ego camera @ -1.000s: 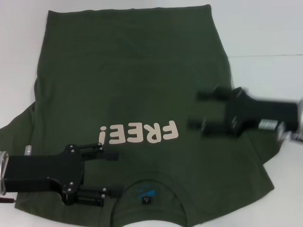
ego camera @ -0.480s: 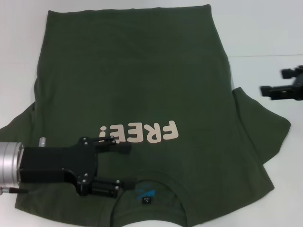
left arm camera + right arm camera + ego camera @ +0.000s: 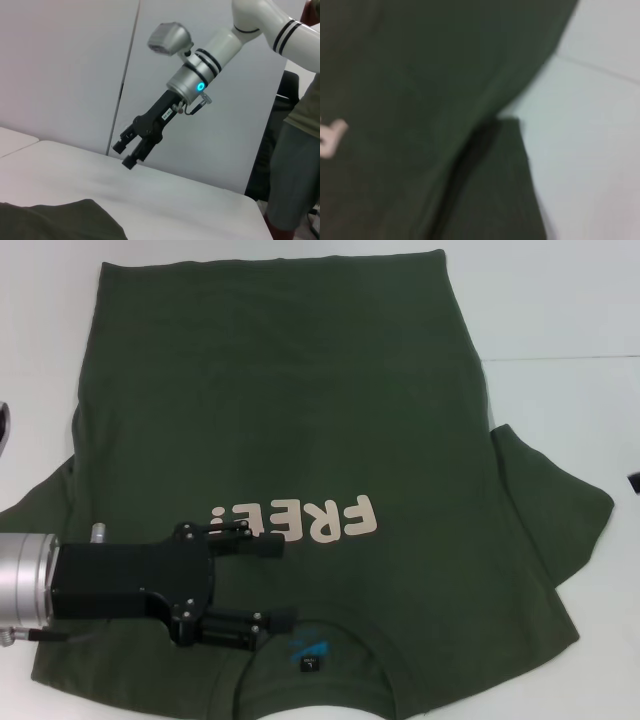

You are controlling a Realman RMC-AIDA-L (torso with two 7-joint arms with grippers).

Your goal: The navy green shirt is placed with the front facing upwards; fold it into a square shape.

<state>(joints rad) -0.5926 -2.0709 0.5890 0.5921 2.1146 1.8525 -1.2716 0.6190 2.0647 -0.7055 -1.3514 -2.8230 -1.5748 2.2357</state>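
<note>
Shirt [image 3: 290, 430] first, in the head view: the navy green shirt lies spread flat on the white counter [image 3: 560, 330], front up, with the pale "FREE!" lettering [image 3: 295, 522] across its chest and reading upside down from the robot's side. The round collar [image 3: 315, 660] with its blue inner label print sits at the shirt's near edge, closest to the robot, and the hem lies at the far edge. One short sleeve [image 3: 555, 510] spreads out on the shirt's right side, partly creased against the body. The left gripper [image 3: 282, 582] hangs over the shirt's near left part, between the lettering and the collar, its two black fingers apart, one finger just below the exclamation mark and the other just beside the collar rim. The fingers do not touch the cloth. Only a dark sliver at the picture's right edge may belong to the right arm.

In the left wrist view, the right gripper [image 3: 126, 153] is raised above the bare counter, well clear of the shirt, whose dark edge shows low in the picture. Its fingers stand wide apart and hold nothing.

The right wrist view shows the shirt's body, the sleeve fold beside it, a bit of lettering, and bare counter alongside.
</note>
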